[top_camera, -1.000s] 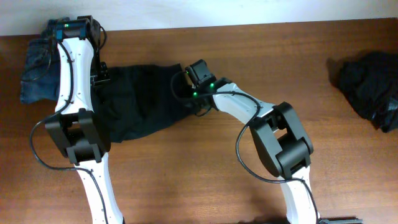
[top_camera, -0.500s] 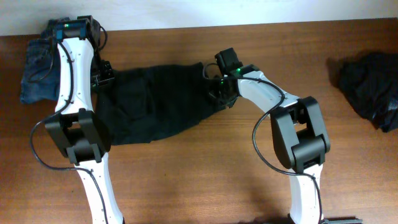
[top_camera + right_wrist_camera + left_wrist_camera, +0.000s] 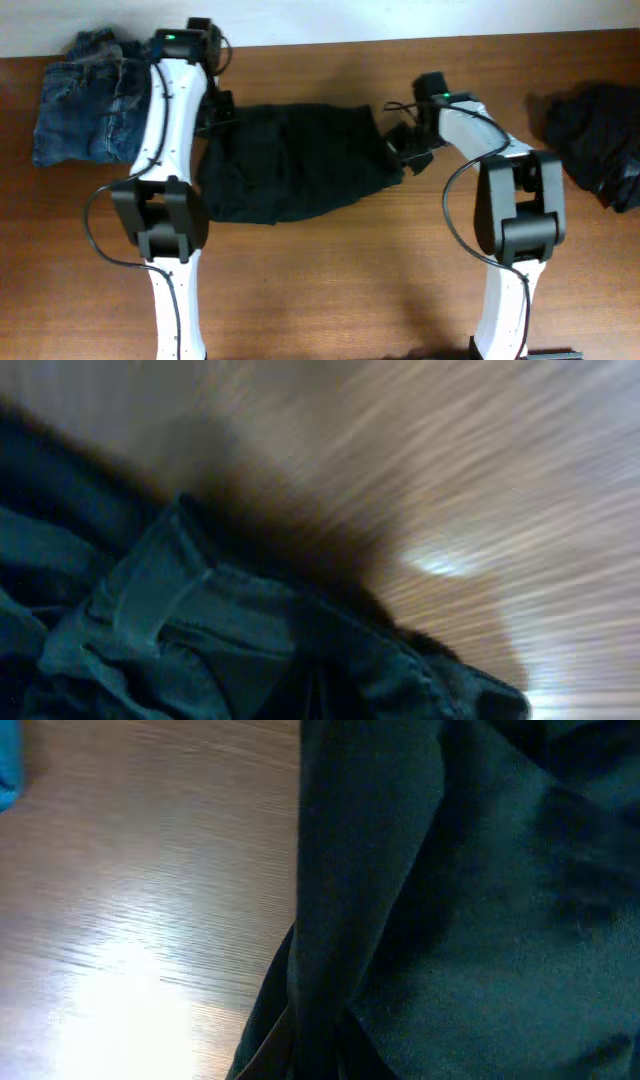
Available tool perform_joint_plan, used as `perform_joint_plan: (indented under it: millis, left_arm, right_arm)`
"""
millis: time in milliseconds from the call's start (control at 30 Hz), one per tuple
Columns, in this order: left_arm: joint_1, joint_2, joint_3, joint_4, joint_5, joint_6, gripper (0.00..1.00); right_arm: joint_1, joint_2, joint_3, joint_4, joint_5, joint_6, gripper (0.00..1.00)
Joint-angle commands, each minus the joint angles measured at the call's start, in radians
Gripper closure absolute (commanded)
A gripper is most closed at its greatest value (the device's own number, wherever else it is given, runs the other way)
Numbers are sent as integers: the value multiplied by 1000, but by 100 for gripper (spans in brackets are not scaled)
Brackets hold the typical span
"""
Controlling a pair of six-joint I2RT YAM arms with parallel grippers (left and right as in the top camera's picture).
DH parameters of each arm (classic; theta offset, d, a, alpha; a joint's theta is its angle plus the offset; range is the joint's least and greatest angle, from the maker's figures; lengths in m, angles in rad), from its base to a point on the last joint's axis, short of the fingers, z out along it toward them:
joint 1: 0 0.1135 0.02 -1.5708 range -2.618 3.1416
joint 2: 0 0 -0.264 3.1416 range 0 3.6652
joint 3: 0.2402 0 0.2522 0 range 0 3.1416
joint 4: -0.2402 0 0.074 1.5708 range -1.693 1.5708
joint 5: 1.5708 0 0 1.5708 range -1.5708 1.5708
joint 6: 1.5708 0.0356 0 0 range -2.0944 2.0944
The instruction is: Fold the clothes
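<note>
A black garment [image 3: 290, 165] lies spread across the middle of the wooden table, stretched between my two grippers. My left gripper [image 3: 215, 112] is at its upper left corner and shut on the cloth. My right gripper [image 3: 400, 150] is at its right edge and shut on it too. In the left wrist view the dark cloth [image 3: 480, 900] fills the right side and hides the fingers. In the right wrist view the bunched cloth [image 3: 180, 640] covers the lower left and hides the fingers, and the picture is blurred.
Folded blue jeans [image 3: 85, 100] lie at the back left corner. A crumpled black pile of clothes [image 3: 600, 130] sits at the far right. Bare wood table [image 3: 330, 290] lies in front of the garment.
Both arms have moved to the right, dragging the black garment with them and stretching it wider. The left arm has come mostly off the jeans, which now show almost in full.
</note>
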Motion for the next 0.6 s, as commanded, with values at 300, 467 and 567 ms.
perform_joint_plan:
  millis: [300,467,567]
  left_arm:
    - [3,5,-6,-70,-207,10,13]
    - [11,5,-6,-75,-223,10,1]
    - [8,4,-6,-80,-217,10,1]
  right_arm:
    - [-141,87,-62,-62,200,-108,96]
    - [-141,87,-62,-49,201,-108,96]
    - [-141,87,-63,-48,205,-108,95]
